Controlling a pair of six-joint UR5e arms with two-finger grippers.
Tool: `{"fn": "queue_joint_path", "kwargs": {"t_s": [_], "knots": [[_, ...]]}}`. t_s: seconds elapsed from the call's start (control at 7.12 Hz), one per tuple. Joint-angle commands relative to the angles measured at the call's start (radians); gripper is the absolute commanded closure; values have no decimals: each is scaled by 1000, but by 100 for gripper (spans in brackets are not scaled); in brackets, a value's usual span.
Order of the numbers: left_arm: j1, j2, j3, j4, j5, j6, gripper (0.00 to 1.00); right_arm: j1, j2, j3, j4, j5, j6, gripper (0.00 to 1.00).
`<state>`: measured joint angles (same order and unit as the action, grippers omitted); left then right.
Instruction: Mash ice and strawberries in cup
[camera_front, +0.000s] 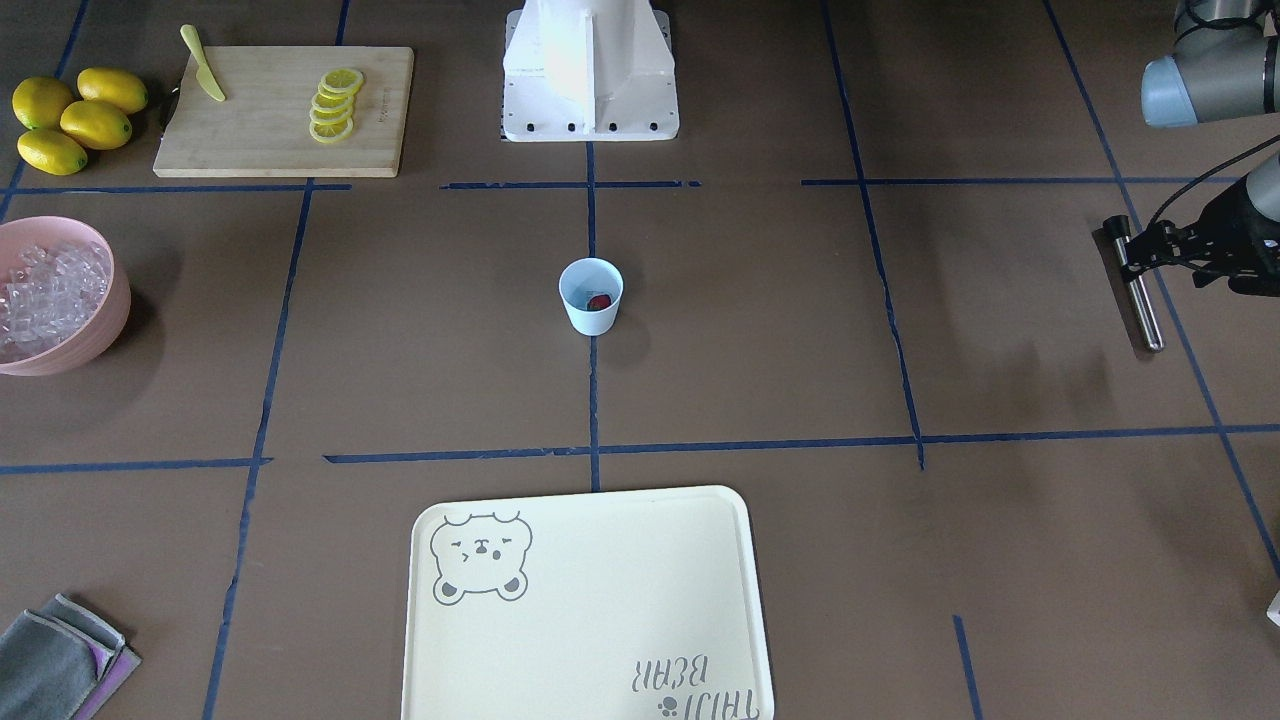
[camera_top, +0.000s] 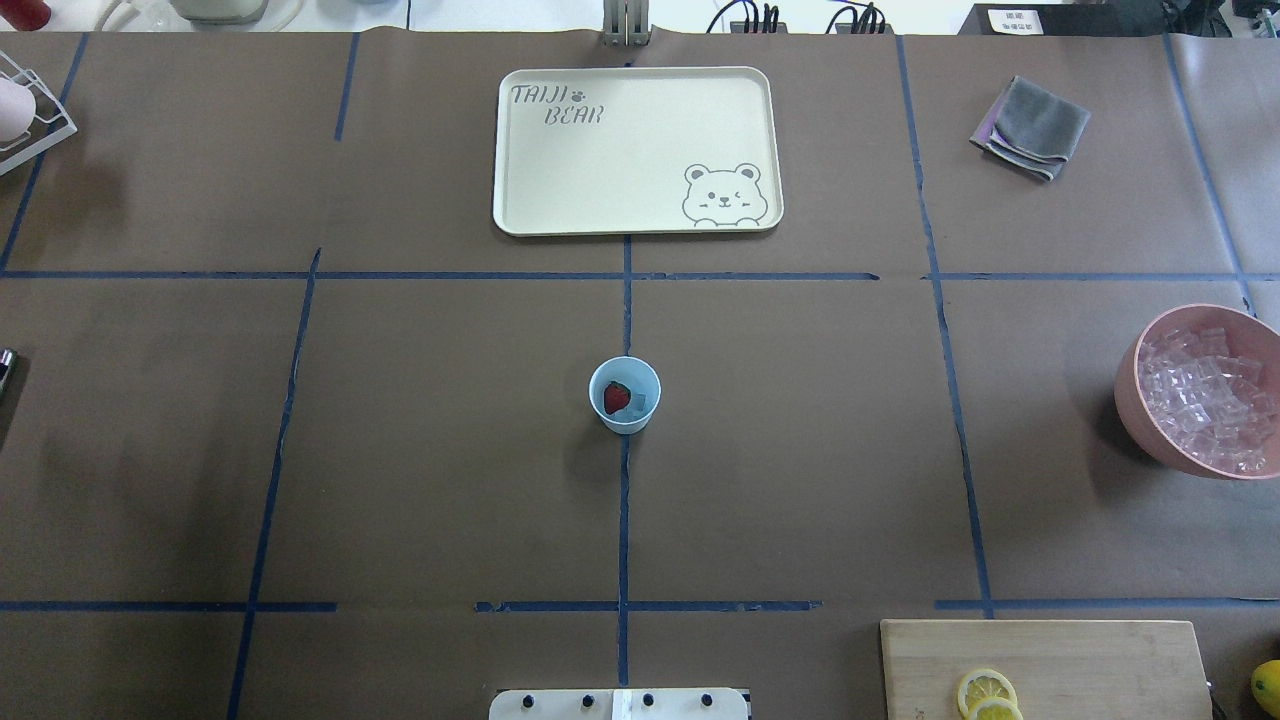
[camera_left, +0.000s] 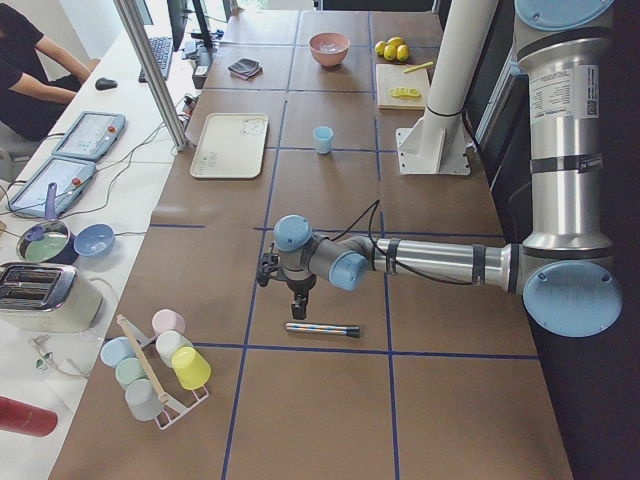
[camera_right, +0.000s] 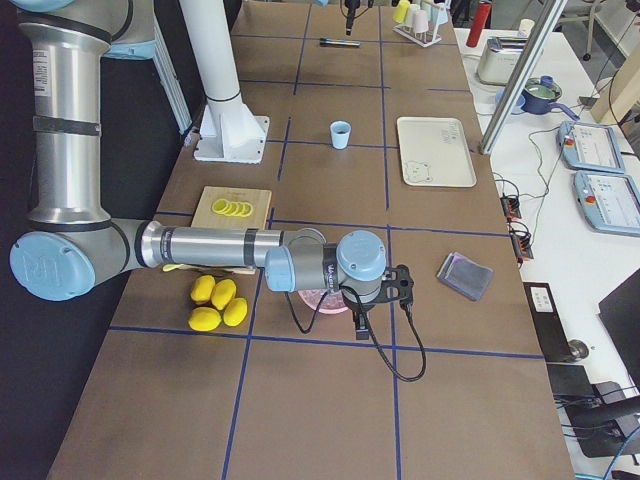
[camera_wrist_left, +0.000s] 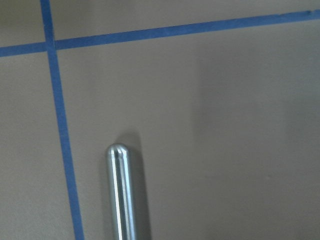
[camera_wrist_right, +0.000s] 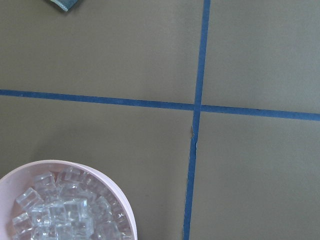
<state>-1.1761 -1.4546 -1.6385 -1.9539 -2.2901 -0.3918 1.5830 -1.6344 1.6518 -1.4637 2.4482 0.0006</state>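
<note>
The pale blue cup (camera_front: 590, 295) stands at the table's middle, also in the overhead view (camera_top: 625, 395). Inside it lie a dark-red strawberry piece (camera_top: 617, 397) and a clear ice cube (camera_top: 641, 403). More ice (camera_wrist_right: 60, 212) fills the pink bowl (camera_top: 1135, 400). My left gripper (camera_front: 1120, 250) hangs just above a metal rod (camera_front: 1142, 305) that lies on the table; the rod's rounded end shows in the left wrist view (camera_wrist_left: 120, 195). I cannot tell whether it is open or shut. My right gripper (camera_right: 360, 328) hovers beside the pink bowl; I cannot tell its state.
A cutting board (camera_front: 270, 130) holds lemon slices (camera_front: 335, 105) and a yellow knife (camera_front: 203, 65); whole lemons (camera_front: 75, 120) lie beside it. A cream tray (camera_top: 600, 170) and a grey cloth (camera_top: 1030, 128) lie at the far side. A rack of cups (camera_left: 160, 360) stands near the left arm.
</note>
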Motion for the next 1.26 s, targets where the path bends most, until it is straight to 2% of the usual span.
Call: {"fn": "queue_joint_path", "kwargs": {"t_s": [0.0, 0.28, 0.42, 0.7, 1.12], "knots": [[3, -1, 61, -46, 3, -2, 0, 0, 8, 9, 5, 0, 6, 0], [7, -15, 86, -54, 4, -83, 0, 0, 10, 14, 5, -1, 9, 0], [7, -15, 118, -103, 4, -91, 0, -1, 10, 14, 5, -1, 9, 0], [12, -35, 213, -280, 12, -220, 0, -1, 10, 14, 5, -1, 9, 0], [33, -50, 232, -298, 15, -219, 0, 0, 10, 14, 5, -1, 9, 0]]}}
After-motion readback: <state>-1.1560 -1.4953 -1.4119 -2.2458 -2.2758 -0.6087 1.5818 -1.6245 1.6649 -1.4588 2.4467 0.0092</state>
